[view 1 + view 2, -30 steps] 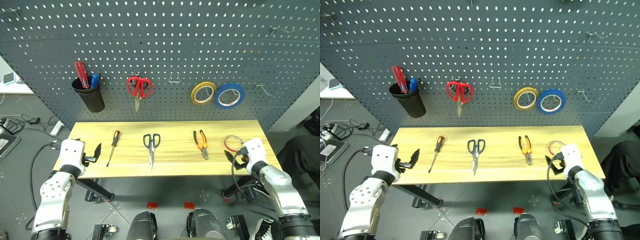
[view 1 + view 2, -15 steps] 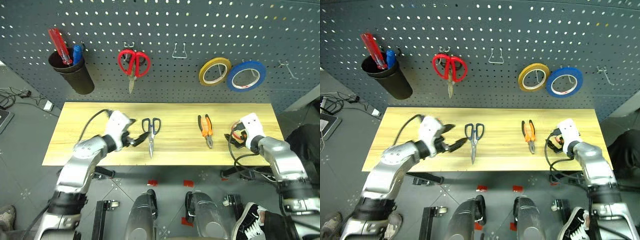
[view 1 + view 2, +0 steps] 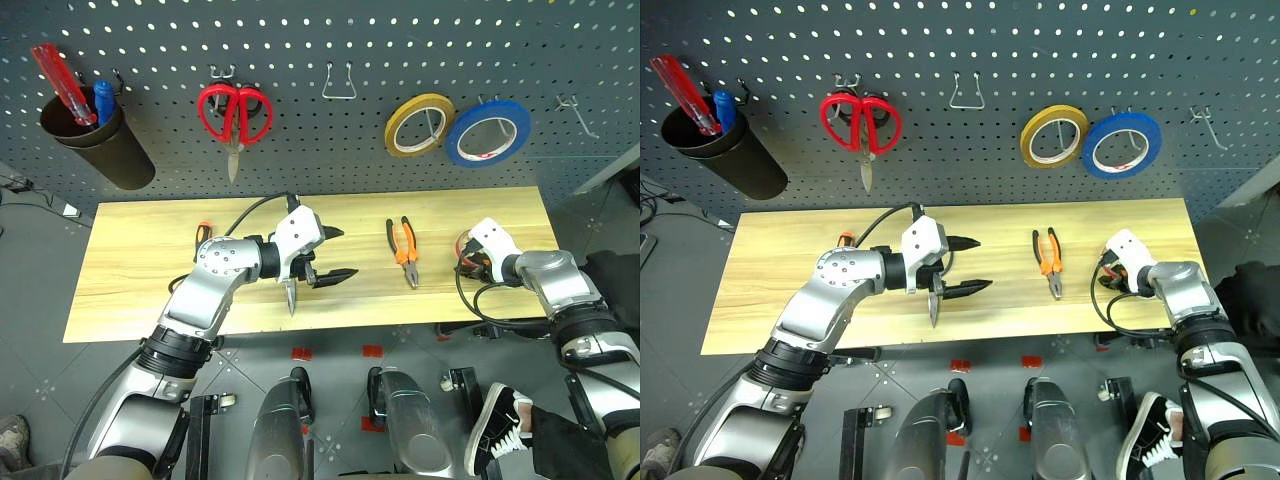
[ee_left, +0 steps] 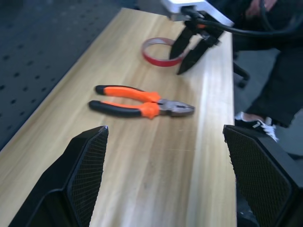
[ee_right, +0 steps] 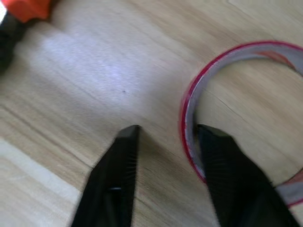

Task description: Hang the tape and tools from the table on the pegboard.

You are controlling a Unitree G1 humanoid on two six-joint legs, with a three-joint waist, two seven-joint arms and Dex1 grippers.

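Left claw [image 3: 330, 254] spread wide — right claw [image 5: 165, 156] (narrowly parted) angled down.

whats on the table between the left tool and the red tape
The orange-and-black pliers lie there on the table, between the left tool and the red tape; otherwise bare wood, as the left wrist view shows.

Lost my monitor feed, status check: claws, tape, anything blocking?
Left claw open above the table, holding nothing. Right claw narrowed at the red tape rim, tape flat on the table. Nothing blocking.
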